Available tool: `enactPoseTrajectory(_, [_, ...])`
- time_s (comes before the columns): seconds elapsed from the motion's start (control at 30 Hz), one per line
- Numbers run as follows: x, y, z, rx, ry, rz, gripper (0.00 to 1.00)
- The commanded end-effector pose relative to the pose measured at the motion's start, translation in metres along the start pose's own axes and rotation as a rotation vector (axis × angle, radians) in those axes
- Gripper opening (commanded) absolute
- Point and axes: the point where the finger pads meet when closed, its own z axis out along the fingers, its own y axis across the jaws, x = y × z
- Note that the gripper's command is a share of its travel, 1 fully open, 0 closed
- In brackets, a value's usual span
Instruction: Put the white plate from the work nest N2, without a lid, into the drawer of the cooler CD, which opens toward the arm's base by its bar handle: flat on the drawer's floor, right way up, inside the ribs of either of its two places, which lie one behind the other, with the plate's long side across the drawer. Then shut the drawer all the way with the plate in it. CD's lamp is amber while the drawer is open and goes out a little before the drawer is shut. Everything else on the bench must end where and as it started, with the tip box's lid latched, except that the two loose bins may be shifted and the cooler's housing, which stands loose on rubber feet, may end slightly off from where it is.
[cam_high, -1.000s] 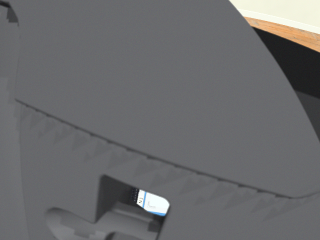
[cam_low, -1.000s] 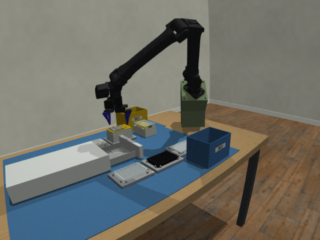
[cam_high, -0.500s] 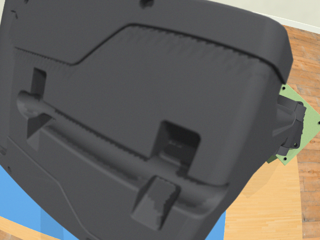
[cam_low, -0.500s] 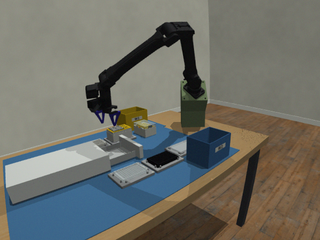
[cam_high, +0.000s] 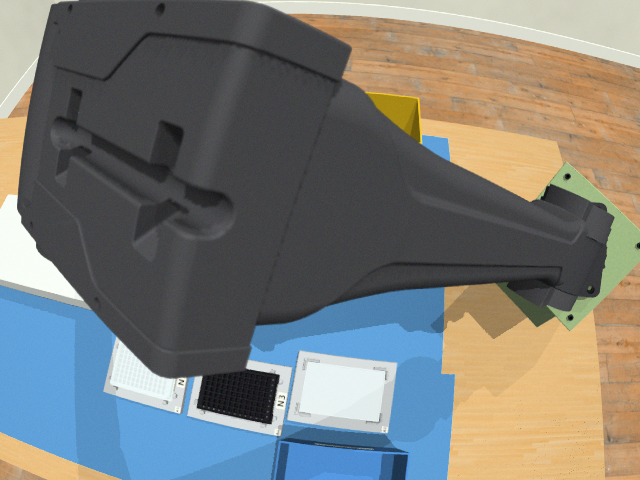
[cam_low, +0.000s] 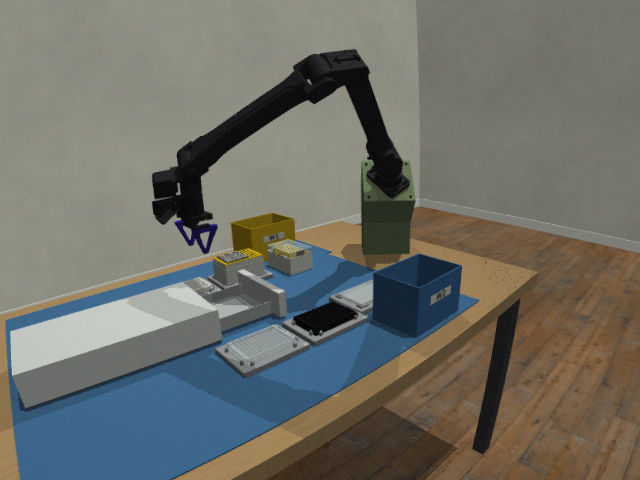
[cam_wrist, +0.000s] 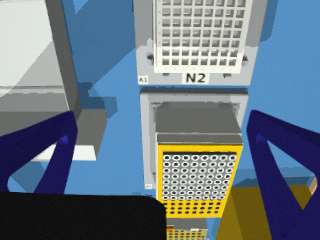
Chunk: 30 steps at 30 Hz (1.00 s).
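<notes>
white plate (cam_wrist: 198, 14) in nest n2, ahead of the wide-open gripper (cam_wrist: 160, 154)

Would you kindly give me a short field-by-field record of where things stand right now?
gripper: open, empty, in the air above the plate
plate: in nest N2, no lid, not gripped
drawer: pulled out of the cooler, plate not in it
next step (likely): descend to the plate
</notes>
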Motion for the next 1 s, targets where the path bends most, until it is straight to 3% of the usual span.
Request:
enactPoseTrajectory(0.0, [-0.021, -0.015, -0.023, 0.021, -0.044, 0.023, 1.0])
enactPoseTrajectory(0.4, [-0.051, -0.051, -0.026, 0.024, -0.045, 0.001, 1.0])
enactPoseTrajectory(0.43, [-0.051, -0.051, -0.026, 0.024, -0.045, 0.001, 1.0])
enactPoseTrajectory(0.47, [-0.06, -0.041, -0.04, 0.034, -0.067, -0.019, 1.0])
enactPoseTrajectory(0.57, [-0.063, -0.035, -0.043, 0.034, -0.071, -0.03, 1.0])
enactPoseTrajectory(0.6, [-0.068, -0.024, -0.033, 0.026, -0.069, -0.056, 1.0])
enactPoseTrajectory(0.7, [-0.064, -0.029, -0.026, 0.022, -0.059, -0.047, 1.0])
enactPoseTrajectory(0.97, [-0.063, -0.03, -0.025, 0.021, -0.057, -0.045, 1.0])
